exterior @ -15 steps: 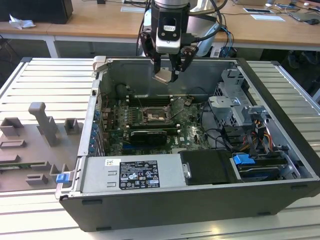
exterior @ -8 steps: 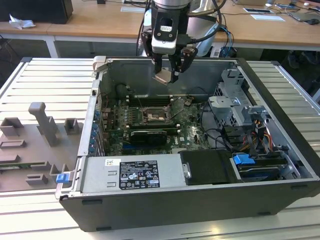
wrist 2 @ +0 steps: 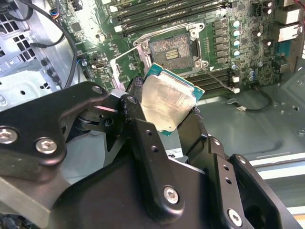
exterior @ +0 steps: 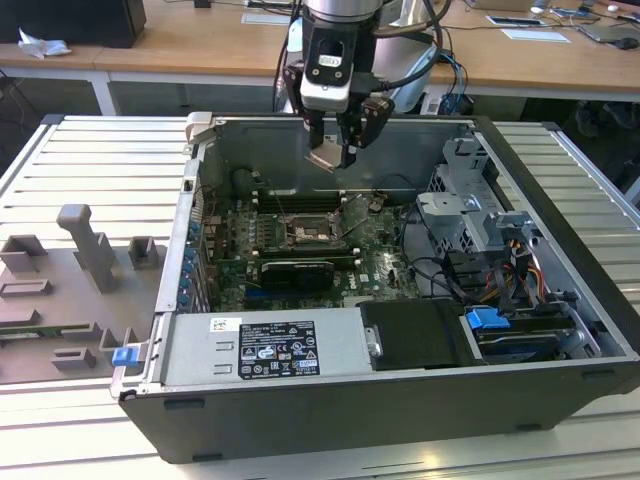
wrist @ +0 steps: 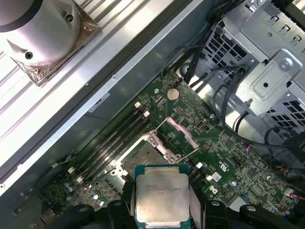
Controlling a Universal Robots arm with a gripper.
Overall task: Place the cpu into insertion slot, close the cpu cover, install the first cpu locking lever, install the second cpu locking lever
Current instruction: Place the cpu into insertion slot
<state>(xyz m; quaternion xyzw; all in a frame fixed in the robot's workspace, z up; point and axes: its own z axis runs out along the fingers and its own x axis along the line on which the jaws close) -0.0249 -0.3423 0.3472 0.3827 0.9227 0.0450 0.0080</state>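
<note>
The hand [exterior: 333, 152] pinches the cpu [wrist 2: 169, 102]. In the exterior view, the slot [exterior: 305, 232] is near the centre. Keep the cpu level.

Lab: open computer case [exterior: 350, 425], slatted workbench [exterior: 90, 165], desks [exterior: 200, 45].

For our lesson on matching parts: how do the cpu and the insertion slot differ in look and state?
The cpu shows a pale metal top; the insertion slot shows a dark, silver-rimmed recess. The cpu hangs clamped in the tool above the motherboard; the insertion slot sits empty on it. Both are square.
</note>
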